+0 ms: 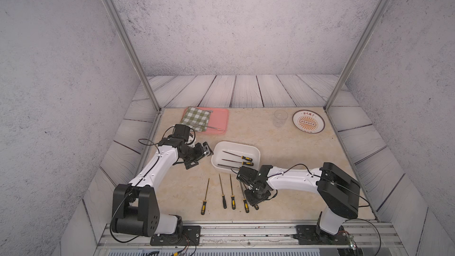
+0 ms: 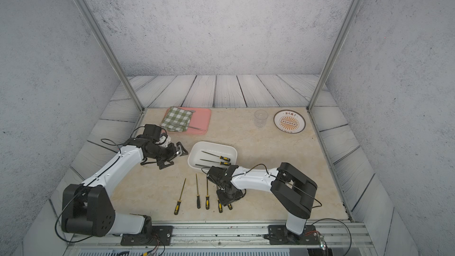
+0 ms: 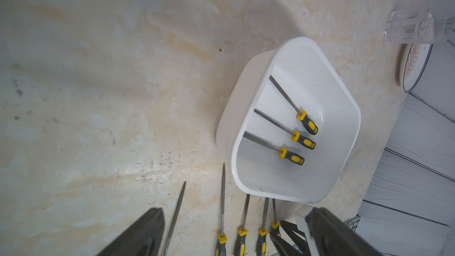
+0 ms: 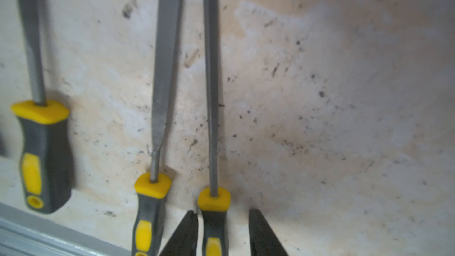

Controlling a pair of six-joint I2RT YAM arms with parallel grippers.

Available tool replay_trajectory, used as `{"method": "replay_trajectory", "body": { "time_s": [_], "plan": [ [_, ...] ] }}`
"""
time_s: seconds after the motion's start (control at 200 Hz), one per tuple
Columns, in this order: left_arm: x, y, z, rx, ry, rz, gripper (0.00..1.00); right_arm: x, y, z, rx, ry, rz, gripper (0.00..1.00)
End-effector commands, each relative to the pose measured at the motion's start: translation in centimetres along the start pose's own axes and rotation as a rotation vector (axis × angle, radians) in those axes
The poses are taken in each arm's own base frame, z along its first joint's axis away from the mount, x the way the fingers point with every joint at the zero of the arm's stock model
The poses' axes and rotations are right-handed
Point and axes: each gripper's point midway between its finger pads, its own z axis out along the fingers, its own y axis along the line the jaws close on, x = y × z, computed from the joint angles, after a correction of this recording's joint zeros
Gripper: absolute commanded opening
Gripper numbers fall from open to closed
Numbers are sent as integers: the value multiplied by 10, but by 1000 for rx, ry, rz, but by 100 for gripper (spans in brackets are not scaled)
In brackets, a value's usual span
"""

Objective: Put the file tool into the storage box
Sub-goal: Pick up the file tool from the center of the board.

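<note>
Right claw [image 4: 222, 211] part-open astride file [image 4: 212, 119] handle on table [image 4: 320, 94], gap on one side, left claw [image 3: 234, 210] wide open, empty

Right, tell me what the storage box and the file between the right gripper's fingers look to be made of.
The storage box: likely plastic, smooth white with a soft sheen; thin moulded walls, rounded corners.
The file: blade looks like grey steel, matte, no glare; teeth too blurred to tell.
Its handle: probably rubbery plastic, dark grey with yellow collar and inset.
</note>
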Motion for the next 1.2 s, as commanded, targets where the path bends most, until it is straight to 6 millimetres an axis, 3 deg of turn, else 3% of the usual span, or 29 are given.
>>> {"method": "replay_trajectory", "body": {
  "time_s": [0.0,0.185,0.445,0.691,1.196],
  "plan": [
    [2,-5,-9,-2,-14,36,98,5,-11,-7,46,-16,-22,33],
    [-1,-7,-12,-4,-24,40,99,13,-21,-10,72,-22,-55,22],
    [1,-11,-10,2,-21,39,98,26,-37,-20,119,-16,-101,20],
    [1,-14,-10,12,-38,46,98,41,-32,-33,80,-12,-195,20],
    [0,-21,-4,39,-38,62,98,43,-23,-92,6,-130,-343,20]
  ]
}}
